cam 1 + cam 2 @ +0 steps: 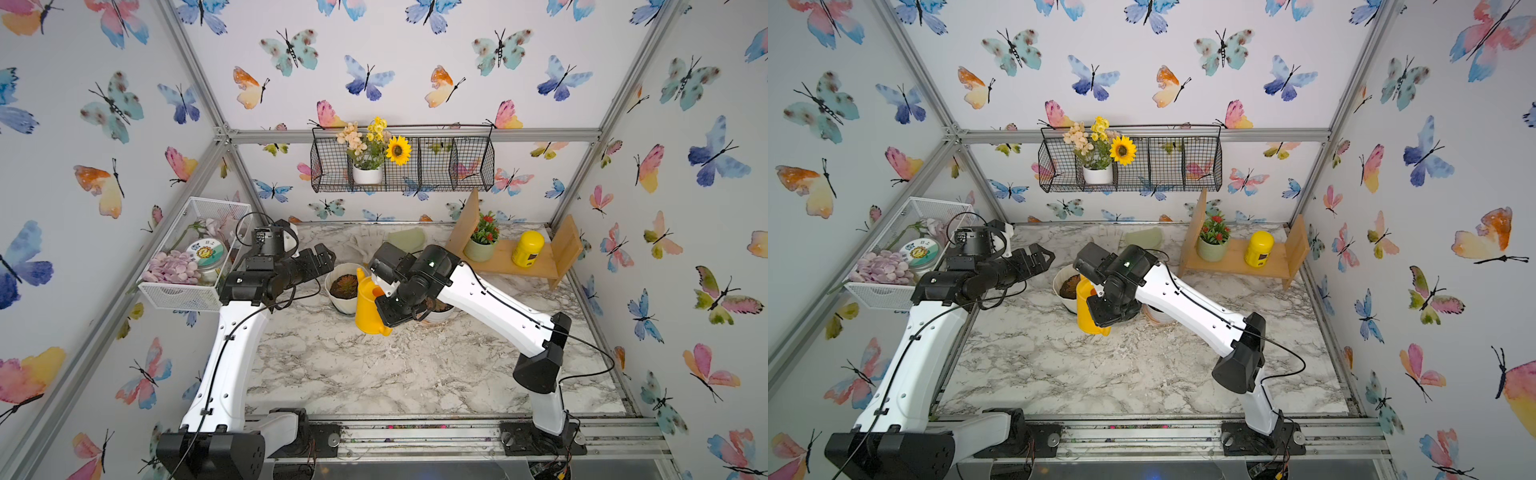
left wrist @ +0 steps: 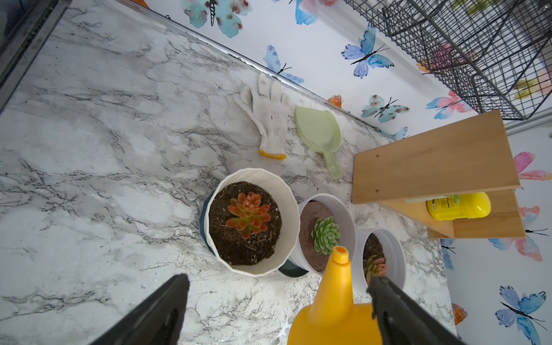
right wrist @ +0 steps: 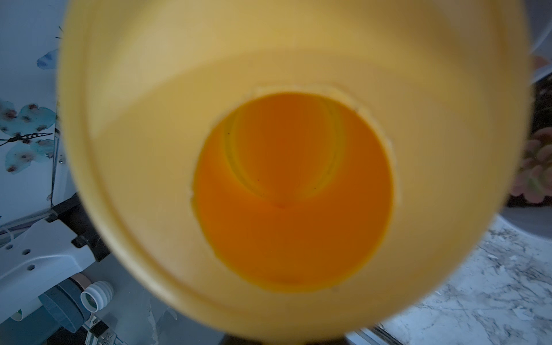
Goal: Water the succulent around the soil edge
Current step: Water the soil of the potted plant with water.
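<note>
Three potted succulents stand mid-table: an orange one [image 2: 248,218] in dark soil in a large cream pot [image 1: 332,282], a green one [image 2: 325,234] in a white pot, and a pinkish one [image 2: 375,265] in another white pot. My right gripper [image 1: 379,293] is shut on a yellow watering can [image 1: 368,309] [image 1: 1088,311], held about upright beside the cream pot's right rim, its spout [image 2: 340,254] pointing up. No water shows. The right wrist view looks into the can's opening [image 3: 298,185]; the fingers are hidden there. My left gripper [image 2: 277,279] [image 1: 324,255] hangs open and holds nothing, left of the cream pot.
A white glove [image 2: 268,119] and a green scoop [image 2: 319,131] lie by the back wall. A wooden shelf [image 1: 540,266] at the back right holds a yellow bottle [image 1: 528,248] and a red-flowered pot [image 1: 482,241]. A black wire basket [image 1: 436,166] hangs above, and a white mesh basket [image 1: 178,295] juts out at the left.
</note>
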Controlling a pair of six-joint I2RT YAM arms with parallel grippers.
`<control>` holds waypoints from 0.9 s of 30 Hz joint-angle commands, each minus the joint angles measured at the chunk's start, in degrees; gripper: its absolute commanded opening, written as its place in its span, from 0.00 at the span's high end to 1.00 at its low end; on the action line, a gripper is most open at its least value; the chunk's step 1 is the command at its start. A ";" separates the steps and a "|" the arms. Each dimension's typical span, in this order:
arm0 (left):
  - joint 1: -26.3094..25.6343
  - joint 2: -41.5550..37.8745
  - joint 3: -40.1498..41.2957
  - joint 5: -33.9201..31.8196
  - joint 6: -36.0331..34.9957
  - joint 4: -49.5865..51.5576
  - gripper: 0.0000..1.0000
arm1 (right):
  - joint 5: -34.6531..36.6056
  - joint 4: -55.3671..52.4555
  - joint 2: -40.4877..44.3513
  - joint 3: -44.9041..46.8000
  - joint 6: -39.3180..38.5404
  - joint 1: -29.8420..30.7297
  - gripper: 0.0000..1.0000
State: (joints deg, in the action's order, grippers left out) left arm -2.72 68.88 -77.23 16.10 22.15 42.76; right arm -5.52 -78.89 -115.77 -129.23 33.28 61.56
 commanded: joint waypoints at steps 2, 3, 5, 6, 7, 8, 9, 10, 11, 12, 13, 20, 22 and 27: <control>0.20 2.58 -2.37 -3.00 -1.51 -3.44 0.01 | -1.37 0.27 -1.87 -3.49 2.20 -0.13 0.99; 0.21 2.87 -2.59 -3.07 -1.51 -3.68 0.01 | -1.80 0.44 -2.24 -3.40 2.32 -0.12 0.99; 0.30 3.30 -2.82 -3.01 -1.54 -4.29 0.01 | -2.23 0.32 -3.16 -4.01 2.23 -0.12 0.99; 0.35 3.49 -2.78 -3.00 -1.50 -4.38 0.01 | -2.42 0.32 -3.61 -4.46 2.31 -0.12 0.99; 0.62 3.70 -2.82 -2.85 -1.50 -4.50 0.01 | -3.27 0.53 -4.05 -4.79 2.41 -0.12 0.99; 0.74 3.83 -2.71 -2.71 -1.50 -4.52 0.01 | -4.99 1.14 -4.45 -4.76 2.25 -0.12 0.99; 0.94 3.97 -2.67 -2.61 -1.41 -4.64 0.01 | -6.62 1.76 -4.69 -4.44 2.15 -0.12 0.99; 1.24 3.95 -2.35 -2.31 -1.23 -4.86 0.01 | -8.47 2.66 -4.97 -3.97 1.99 -0.12 0.99; 1.45 3.98 -2.11 -2.14 -1.14 -5.10 0.01 | -9.77 3.34 -5.15 -3.58 2.01 -0.12 0.99; 1.62 3.98 -2.05 -1.96 -1.06 -5.30 0.01 | -10.74 4.27 -5.28 -3.11 2.18 -0.12 0.99; 1.75 4.01 -1.96 -1.94 -0.97 -5.35 0.01 | -11.58 5.30 -5.26 -2.67 2.48 -0.12 0.99; 2.72 4.24 -2.12 -1.74 -0.63 -5.90 0.01 | -17.17 8.82 -6.45 -2.06 3.81 -0.13 0.99; 2.80 4.29 -2.29 -1.21 -0.93 -6.14 0.01 | -18.84 9.94 -6.49 -1.22 4.06 -0.12 0.99; 2.84 3.90 -1.09 -0.69 -1.33 -6.99 0.01 | -20.23 11.32 -7.14 -0.77 4.56 -0.39 0.99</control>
State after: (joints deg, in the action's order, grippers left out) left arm -0.30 72.93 -78.89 14.87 21.80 36.99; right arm -22.17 -70.39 -122.13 -130.52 37.15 61.43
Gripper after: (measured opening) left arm 0.986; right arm 0.186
